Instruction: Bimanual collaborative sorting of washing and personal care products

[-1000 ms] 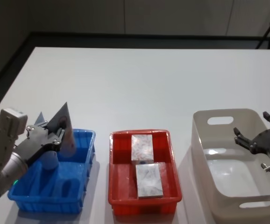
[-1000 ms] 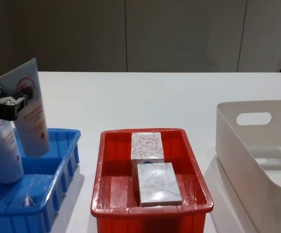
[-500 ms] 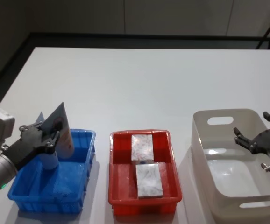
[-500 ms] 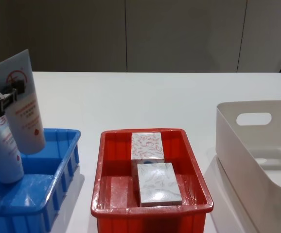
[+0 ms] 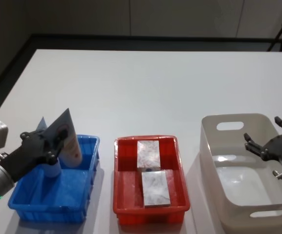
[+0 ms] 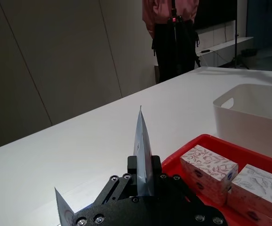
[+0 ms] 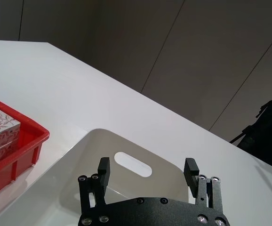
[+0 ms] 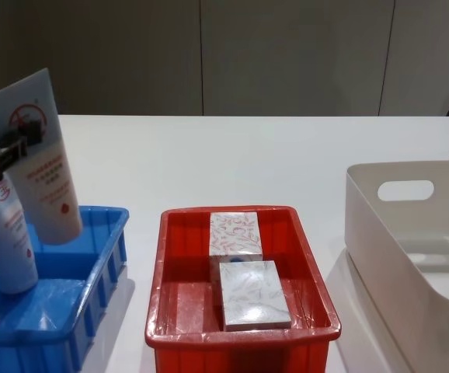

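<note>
My left gripper [image 5: 42, 146] is shut on a pale-blue squeeze tube [image 5: 66, 140] with a red logo, held tilted over the blue bin [image 5: 80, 197]. From the chest, that tube [image 8: 42, 159] leans with its cap end lifted above the floor of the blue bin [image 8: 92, 291], beside a second tube [image 8: 8, 237] standing in it. In the left wrist view the held tube [image 6: 143, 155] shows edge-on between the jaws. Two white leaf-patterned boxes [image 5: 148, 153] [image 5: 155, 187] lie in the red bin [image 5: 121, 195]. My right gripper [image 5: 270, 150] hovers open over the white bin [image 5: 214, 161].
The three bins stand in a row along the table's near edge: blue on the left, red [image 8: 162, 311] in the middle, white [image 8: 380, 233] on the right. Behind them the white tabletop [image 5: 151, 87] runs to its far edge. A person stands far back in the left wrist view.
My left arm drew back to the left with the tube, which now stands a little higher and more tilted. The right gripper and the boxes have not moved.
</note>
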Tool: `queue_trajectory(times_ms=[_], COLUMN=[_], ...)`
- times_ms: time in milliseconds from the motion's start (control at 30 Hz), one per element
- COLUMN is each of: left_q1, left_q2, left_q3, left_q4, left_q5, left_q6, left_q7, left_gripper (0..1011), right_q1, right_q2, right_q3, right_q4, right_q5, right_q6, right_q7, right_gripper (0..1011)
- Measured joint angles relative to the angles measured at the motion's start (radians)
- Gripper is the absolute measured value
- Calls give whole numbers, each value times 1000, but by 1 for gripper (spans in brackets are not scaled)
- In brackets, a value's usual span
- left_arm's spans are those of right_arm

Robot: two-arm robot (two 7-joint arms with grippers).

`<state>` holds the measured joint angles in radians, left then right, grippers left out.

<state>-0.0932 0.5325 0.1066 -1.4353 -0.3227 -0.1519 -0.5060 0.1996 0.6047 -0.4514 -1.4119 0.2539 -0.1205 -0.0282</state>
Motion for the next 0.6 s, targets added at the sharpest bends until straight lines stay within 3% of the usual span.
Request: queue_trajectory(times_ms=[600], left_q1=[-29], left_q2=[27], left_q3=[79], left_q4=[-13], left_q5=[-64], left_q6=[-33], left_q7=[-92], left_gripper=[169], right_q1=[0], right_q2=[0], right_q3=[0], right_q4=[0], right_q5=[0], right_q6=[0], right_q7=[0], right_gripper=[1001])
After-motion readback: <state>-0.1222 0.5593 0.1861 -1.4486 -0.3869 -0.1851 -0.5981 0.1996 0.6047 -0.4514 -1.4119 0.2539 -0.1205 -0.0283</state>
